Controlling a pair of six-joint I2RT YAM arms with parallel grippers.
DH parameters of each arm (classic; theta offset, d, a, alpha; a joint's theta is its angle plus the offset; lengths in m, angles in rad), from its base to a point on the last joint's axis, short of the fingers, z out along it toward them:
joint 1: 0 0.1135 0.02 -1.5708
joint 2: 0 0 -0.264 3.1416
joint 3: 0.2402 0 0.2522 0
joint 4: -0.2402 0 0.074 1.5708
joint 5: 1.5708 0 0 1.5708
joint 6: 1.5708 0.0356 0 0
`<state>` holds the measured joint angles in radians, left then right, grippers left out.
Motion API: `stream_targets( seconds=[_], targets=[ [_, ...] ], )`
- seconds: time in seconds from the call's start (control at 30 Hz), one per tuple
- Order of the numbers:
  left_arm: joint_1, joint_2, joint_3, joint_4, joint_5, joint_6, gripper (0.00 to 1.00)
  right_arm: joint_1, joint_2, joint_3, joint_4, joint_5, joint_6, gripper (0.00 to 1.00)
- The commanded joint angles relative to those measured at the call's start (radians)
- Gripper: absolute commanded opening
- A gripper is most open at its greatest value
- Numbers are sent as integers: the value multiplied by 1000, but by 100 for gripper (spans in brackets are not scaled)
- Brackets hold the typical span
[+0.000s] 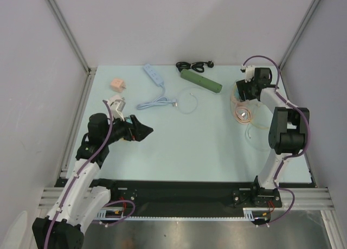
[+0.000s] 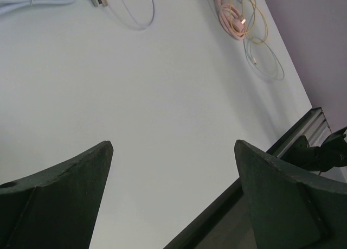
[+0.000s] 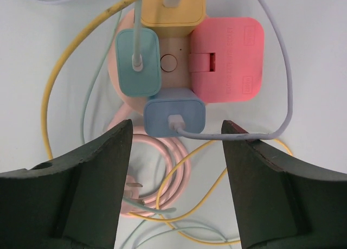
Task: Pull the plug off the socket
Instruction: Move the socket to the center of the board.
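From above, the right claw (image 1: 242, 90) is hanging spread open at the tabletop's (image 1: 206, 140) far right, over coiled cables (image 1: 244, 114). The left claw (image 1: 142, 131) is hovering released near the left edge.

The left wrist view is showing its fingers (image 2: 65, 189) parted over bare surface.

In the right wrist view, four plugs are crowding the pink socket (image 3: 172, 62). The blue plug (image 3: 173, 110) is lying crosswise between the spread fingers, its cable (image 3: 282, 113) trailing right.

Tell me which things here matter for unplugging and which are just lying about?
Job: pink socket hub, blue plug, teal plug, yellow plug, red plug, right gripper.
Lying about: green power strip, blue power strip, black cable, pink charger, white charger.
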<state>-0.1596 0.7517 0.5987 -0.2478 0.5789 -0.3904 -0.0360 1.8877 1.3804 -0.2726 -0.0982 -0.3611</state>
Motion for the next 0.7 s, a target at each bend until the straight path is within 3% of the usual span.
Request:
stream_targets(
  seconds=[0.0,0.23,0.43,0.47,0.5,0.57,0.67],
  targets=[
    [-6,-9,-17,4,9,28,100,-1,24,48,42,3,-41,71],
    [-6,-18,-17,16,21,28,99,-1,71,65,47,-51,-50,66],
    [-6,-23,-20,31,42,24,100,-1,64,66,30,-86,-82,29],
    [-6,-23,-22,35,45,19,99,-1,54,65,23,-104,-88,16],
    [-6,-23,-23,44,50,18,100,-1,45,59,15,-116,-93,10],
    [-6,-26,-28,61,74,4,100,-1,7,30,16,-170,-122,0],
    [-6,-26,-34,99,113,-39,99,4,-100,-44,38,-253,-176,0]
  ],
)
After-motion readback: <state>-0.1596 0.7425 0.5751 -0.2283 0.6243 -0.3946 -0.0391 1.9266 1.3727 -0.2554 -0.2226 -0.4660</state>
